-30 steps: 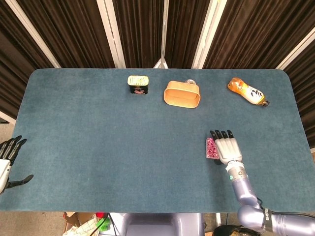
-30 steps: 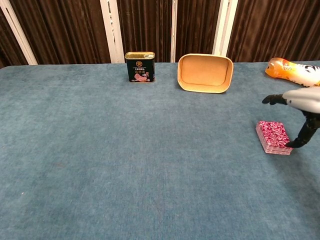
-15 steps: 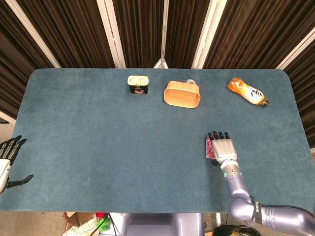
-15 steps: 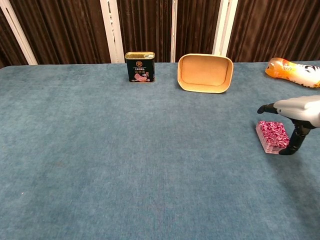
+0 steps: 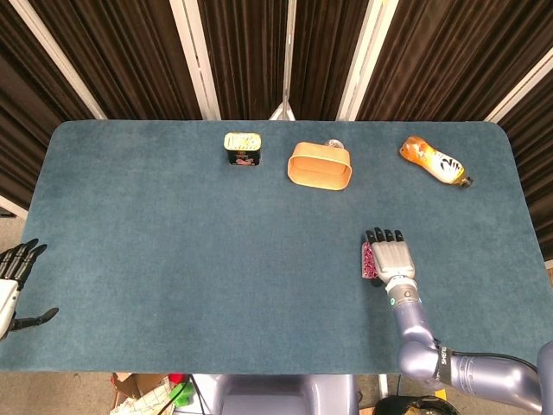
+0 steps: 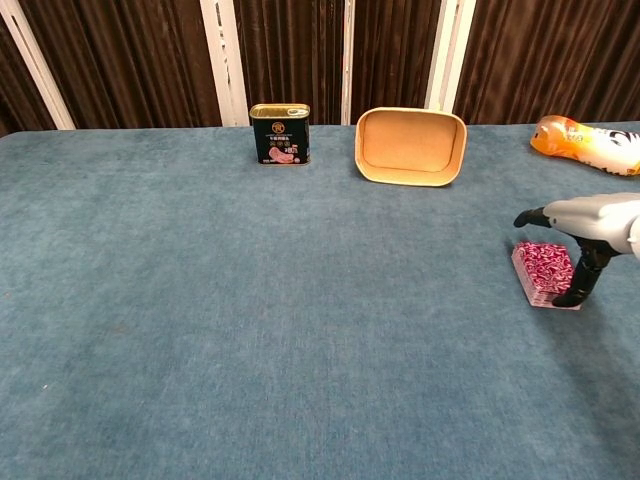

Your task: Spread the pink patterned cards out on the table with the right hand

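Observation:
The pink patterned cards (image 6: 541, 272) lie as one neat stack on the blue table, right of centre; in the head view only their left edge (image 5: 366, 260) shows past the hand. My right hand (image 5: 390, 256) is low at the right side of the stack, fingers stretched forward and apart, holding nothing. From the chest, the right hand (image 6: 590, 220) sits just right of the cards with its thumb pointing down at the stack's near right edge; contact is unclear. My left hand (image 5: 14, 277) hangs off the table's left edge, fingers apart and empty.
At the back of the table (image 5: 173, 259) stand a dark food tin (image 5: 243, 148), a tan oval box on its side (image 5: 320, 166) and an orange bottle lying down (image 5: 434, 161). Dark curtains close off the far side.
My right hand has slid left toward the card stack and settled lower, covering more of it. The cards remain stacked. The left hand has not moved.

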`<act>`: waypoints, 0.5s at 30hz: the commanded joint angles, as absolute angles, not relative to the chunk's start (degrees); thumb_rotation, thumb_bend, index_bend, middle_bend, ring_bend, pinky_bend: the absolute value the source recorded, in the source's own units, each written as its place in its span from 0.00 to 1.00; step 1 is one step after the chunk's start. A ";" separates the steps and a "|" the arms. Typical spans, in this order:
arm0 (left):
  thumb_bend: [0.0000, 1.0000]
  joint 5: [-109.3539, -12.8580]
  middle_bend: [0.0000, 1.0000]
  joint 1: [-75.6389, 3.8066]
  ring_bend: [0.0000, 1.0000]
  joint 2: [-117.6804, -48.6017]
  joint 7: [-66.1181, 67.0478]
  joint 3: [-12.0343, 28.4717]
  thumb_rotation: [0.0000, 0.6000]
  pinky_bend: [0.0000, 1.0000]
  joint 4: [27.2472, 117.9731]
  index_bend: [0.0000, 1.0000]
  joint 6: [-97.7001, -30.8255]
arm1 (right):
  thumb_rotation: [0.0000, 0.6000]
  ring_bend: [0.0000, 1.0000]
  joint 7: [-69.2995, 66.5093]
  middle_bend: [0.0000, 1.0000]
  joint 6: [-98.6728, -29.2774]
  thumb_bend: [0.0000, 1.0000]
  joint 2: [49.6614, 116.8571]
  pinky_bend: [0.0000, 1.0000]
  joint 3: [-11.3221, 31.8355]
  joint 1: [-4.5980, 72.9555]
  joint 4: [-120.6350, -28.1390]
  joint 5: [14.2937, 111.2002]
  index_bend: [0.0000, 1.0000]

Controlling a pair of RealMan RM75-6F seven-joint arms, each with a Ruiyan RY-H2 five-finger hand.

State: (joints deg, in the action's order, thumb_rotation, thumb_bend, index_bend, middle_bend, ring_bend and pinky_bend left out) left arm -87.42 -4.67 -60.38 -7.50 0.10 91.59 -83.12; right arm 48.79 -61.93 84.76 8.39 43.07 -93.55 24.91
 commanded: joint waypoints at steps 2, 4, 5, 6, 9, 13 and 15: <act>0.02 -87.31 0.00 -4.68 0.00 -60.34 -7.50 0.13 1.00 0.00 91.71 0.00 -83.10 | 1.00 0.03 48.41 0.08 -61.53 0.25 85.15 0.00 8.06 43.34 -92.87 24.67 0.01; 0.02 -87.21 0.00 -4.67 0.00 -60.33 -7.54 0.16 1.00 0.00 91.74 0.00 -83.08 | 1.00 0.03 48.19 0.09 -61.41 0.25 85.35 0.00 7.96 43.46 -92.58 24.55 0.02; 0.02 -87.12 0.00 -4.68 0.00 -60.31 -7.54 0.17 1.00 0.00 91.80 0.00 -83.00 | 1.00 0.03 48.05 0.09 -61.32 0.25 85.47 0.00 7.93 43.54 -92.43 24.44 0.02; 0.02 -87.07 0.00 -4.70 0.00 -60.28 -7.57 0.17 1.00 0.00 91.85 0.00 -82.93 | 1.00 0.03 47.98 0.09 -61.28 0.25 85.52 0.00 7.92 43.60 -92.36 24.37 0.02; 0.02 -87.04 0.00 -4.73 0.00 -60.22 -7.55 0.15 1.00 0.00 91.90 0.00 -82.84 | 1.00 0.04 47.83 0.09 -61.12 0.25 85.79 0.00 7.80 43.88 -91.96 24.08 0.03; 0.02 -86.93 0.00 -4.72 0.00 -60.21 -7.62 0.18 1.00 0.00 91.96 0.00 -82.82 | 1.00 0.06 47.80 0.11 -61.04 0.25 86.06 0.00 7.75 44.23 -91.28 23.63 0.08; 0.02 -86.89 0.00 -4.72 0.00 -60.18 -7.67 0.18 1.00 0.00 92.00 0.00 -82.79 | 1.00 0.08 47.72 0.14 -61.01 0.25 86.13 0.00 7.75 44.34 -91.04 23.45 0.10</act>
State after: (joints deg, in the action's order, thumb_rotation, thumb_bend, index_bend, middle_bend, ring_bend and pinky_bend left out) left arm -86.89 -4.72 -60.18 -7.67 0.19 92.00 -82.79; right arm 47.74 -61.02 86.10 7.75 44.30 -91.07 23.48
